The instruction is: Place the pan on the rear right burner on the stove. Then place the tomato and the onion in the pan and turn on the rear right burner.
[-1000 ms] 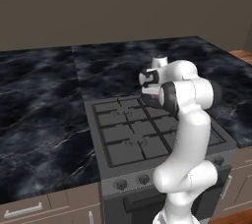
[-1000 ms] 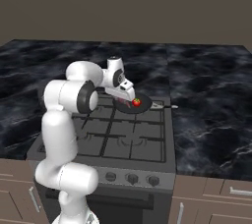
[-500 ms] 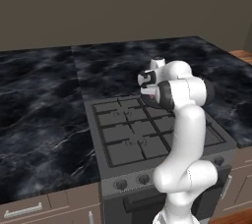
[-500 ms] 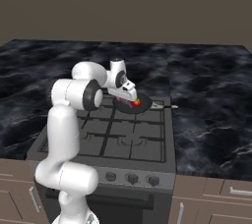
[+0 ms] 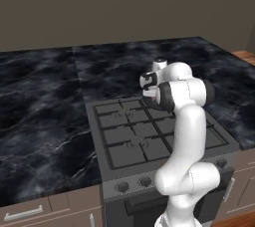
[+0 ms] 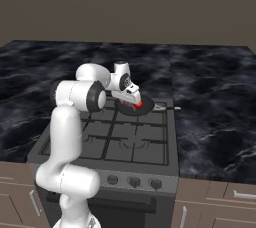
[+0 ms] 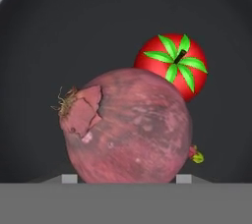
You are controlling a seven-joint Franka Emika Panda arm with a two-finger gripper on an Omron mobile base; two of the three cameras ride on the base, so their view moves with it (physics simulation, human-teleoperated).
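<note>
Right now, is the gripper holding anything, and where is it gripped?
The gripper appears to hold the onion by its sides, over the pan beside the tomato.

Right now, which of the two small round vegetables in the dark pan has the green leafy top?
The bright red tomato; the larger dull pinkish onion in front shows a dry brown tuft instead.
</note>
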